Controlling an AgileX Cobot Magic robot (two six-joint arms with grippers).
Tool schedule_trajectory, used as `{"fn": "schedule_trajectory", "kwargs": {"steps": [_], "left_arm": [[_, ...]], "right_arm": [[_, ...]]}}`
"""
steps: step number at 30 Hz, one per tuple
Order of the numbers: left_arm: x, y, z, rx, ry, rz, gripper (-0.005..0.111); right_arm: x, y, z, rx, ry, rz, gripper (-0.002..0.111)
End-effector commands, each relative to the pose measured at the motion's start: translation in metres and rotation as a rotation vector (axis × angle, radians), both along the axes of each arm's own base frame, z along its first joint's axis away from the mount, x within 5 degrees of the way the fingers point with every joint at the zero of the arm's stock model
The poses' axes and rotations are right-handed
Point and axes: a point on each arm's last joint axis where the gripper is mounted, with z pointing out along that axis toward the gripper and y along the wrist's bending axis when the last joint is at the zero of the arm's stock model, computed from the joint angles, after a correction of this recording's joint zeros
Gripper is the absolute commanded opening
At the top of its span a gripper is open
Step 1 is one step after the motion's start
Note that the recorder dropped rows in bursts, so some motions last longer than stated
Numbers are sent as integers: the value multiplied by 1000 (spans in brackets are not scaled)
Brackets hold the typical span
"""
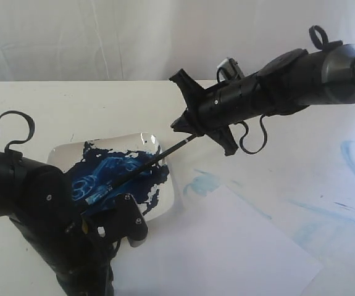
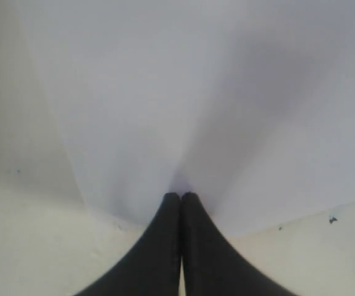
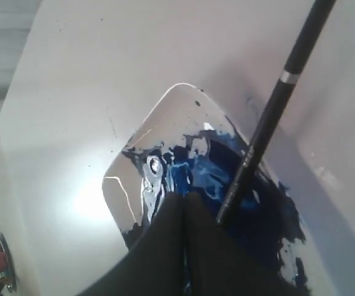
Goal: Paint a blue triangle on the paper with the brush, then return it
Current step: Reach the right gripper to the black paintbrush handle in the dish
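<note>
Exterior view: right fingers (image 3: pixel 165 246) closed on nothing, one brush (image 1: pixel 158 159) in one dish (image 1: pixel 60 154); left fingers (image 2: pixel 158 259) closed.

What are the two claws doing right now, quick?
Left gripper: closed, tips at the edge of the paper; it does not pinch the sheet.
Right gripper: closed, holding nothing.

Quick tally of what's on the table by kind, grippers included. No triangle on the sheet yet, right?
brush: 1
paint dish: 1
paper: 1, no triangle visible on it
grippers: 2, left gripper and right gripper
Total: 5
</note>
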Motion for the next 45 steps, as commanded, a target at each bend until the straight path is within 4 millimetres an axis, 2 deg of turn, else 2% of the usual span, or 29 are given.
{"fn": "schedule_trajectory", "kwargs": {"steps": [1,4,5,7,8,15,22,34,45], "left_arm": [[5,-4,-2,-35,-47,24,0],[3,-3,-2,-24,-29,19,0],[1,-2,-3,-11,-8,14,0],[0,-1,-3,0,5,6,0],[0,-1,-3,2,7,6,0],[-4,2,-4,28,51,-5,0],[-5,2,-4,30,53,-6,0],[-5,2,-4,29,52,-5,0],[-5,2,-4,29,52,-5,0]], "right_arm": [[7,-2,-16,-9,24,-18,2],[11,-1,-31,-19,48,-57,21],[14,-2,-34,-17,51,-86,31],[19,-1,-37,-23,40,-110,42],[21,-1,-38,-22,39,-112,44],[32,7,-52,-14,63,-116,45],[39,7,-51,-19,35,-152,45],[36,10,-73,4,166,-179,45],[38,10,-83,44,214,-246,45]]}}
